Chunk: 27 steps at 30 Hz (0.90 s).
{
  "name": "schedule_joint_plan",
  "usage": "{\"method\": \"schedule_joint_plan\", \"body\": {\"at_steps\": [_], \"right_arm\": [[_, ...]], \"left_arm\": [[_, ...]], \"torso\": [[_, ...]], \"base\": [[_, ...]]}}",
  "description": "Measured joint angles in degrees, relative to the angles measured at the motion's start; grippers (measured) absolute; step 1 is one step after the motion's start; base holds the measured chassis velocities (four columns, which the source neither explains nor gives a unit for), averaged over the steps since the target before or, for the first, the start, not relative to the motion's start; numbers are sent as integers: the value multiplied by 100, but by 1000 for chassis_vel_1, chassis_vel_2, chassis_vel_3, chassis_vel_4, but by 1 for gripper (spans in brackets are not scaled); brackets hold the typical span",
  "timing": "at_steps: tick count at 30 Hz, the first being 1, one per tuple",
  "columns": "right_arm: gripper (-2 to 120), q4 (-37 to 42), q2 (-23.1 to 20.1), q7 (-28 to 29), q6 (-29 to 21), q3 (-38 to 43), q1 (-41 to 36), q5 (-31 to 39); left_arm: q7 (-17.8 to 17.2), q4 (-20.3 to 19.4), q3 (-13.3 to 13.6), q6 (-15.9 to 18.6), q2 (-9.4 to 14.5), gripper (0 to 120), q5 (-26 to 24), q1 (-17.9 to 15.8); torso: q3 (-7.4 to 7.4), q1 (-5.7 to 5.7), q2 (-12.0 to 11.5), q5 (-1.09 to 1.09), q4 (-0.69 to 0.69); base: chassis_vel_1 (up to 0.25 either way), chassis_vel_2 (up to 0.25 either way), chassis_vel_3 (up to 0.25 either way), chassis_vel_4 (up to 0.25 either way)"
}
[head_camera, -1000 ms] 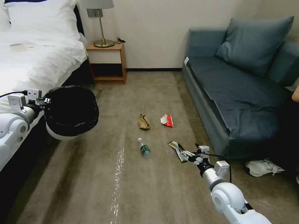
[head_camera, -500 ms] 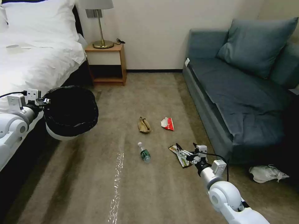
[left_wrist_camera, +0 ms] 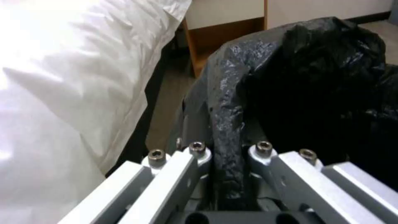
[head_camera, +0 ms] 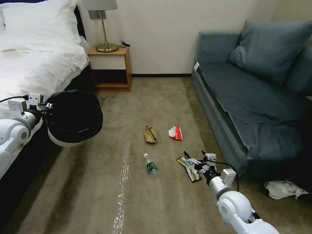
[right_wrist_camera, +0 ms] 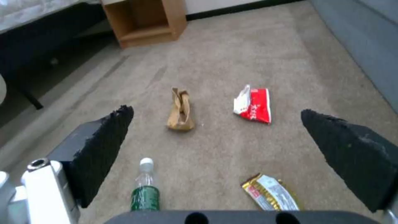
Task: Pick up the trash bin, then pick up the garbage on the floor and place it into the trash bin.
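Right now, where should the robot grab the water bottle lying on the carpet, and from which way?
Probably around the green-label middle of the bottle, coming straight down from above. It lies flat on the floor, white cap pointing away toward the wall, so the open right gripper should turn its fingers across the round body, not along it. The left gripper is busy holding the trash bin.

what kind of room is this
Probably a hotel room or bedroom: a bed with white linen, a wooden nightstand carrying a brass lamp, and a blue-grey fabric sofa on brownish-beige carpet.
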Motion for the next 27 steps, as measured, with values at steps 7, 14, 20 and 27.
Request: {"method": "schedule_joint_plan", "body": {"at_steps": [7, 14, 20, 27], "right_arm": [[100, 12, 7, -2, 10, 11, -35, -34], [100, 23, 13, -6, 17, 23, -61, -63], [100, 33, 12, -8, 26, 28, -101, -112], [100, 43, 18, -9, 30, 16, -105, -137]], "left_arm": [[-1, -35, -6, -2, 20, 5, 1, 30], [-11, -76, -16, -3, 35, 5, -2, 67], [-12, -90, -21, -5, 33, 5, -3, 82], [-14, -94, -31, -11, 32, 5, -3, 92]], "torso": [[0, 0, 0, -1, -2], [0, 0, 0, 0, 1], [0, 0, 0, 0, -2], [0, 0, 0, 0, 0]], "base": [[-71, 69, 71, -72], [-86, 75, 79, -80], [-80, 84, 79, -91], [-70, 78, 77, -79]]}}
